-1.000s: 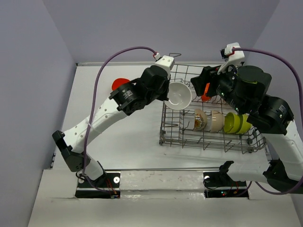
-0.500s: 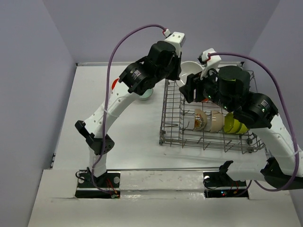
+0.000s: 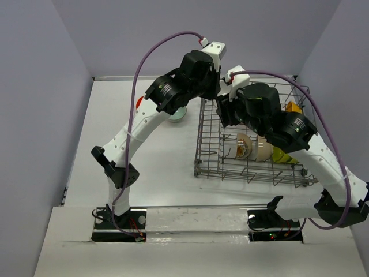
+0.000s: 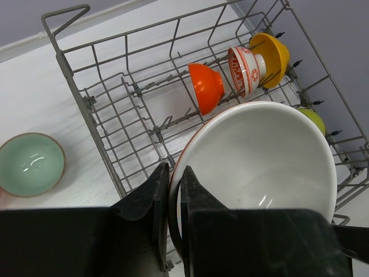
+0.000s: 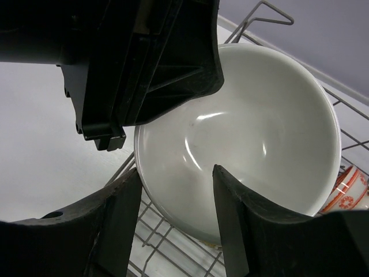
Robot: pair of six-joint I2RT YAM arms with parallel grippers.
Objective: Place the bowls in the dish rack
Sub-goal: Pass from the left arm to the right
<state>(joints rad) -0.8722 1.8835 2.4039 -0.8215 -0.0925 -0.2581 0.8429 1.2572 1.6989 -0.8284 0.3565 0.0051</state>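
Left gripper (image 4: 174, 173) is pinched onto the rim of a white bowl (image 4: 259, 167), held over the dish rack (image 4: 109, 115). Right gripper (image 5: 176, 173) stands spread at the same bowl's edge; contact cannot be confirmed. An orange bowl (image 4: 206, 86), patterned bowl (image 4: 245, 69) and yellow bowl (image 4: 275, 53) stand racked. A teal bowl (image 4: 30, 163) sits on the table (image 4: 34, 86) just outside.

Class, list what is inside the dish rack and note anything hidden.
In the dish rack stand an orange bowl, a red-patterned white bowl, a yellow bowl and a lime bowl. The white bowl in the left hand hides part of the rack.
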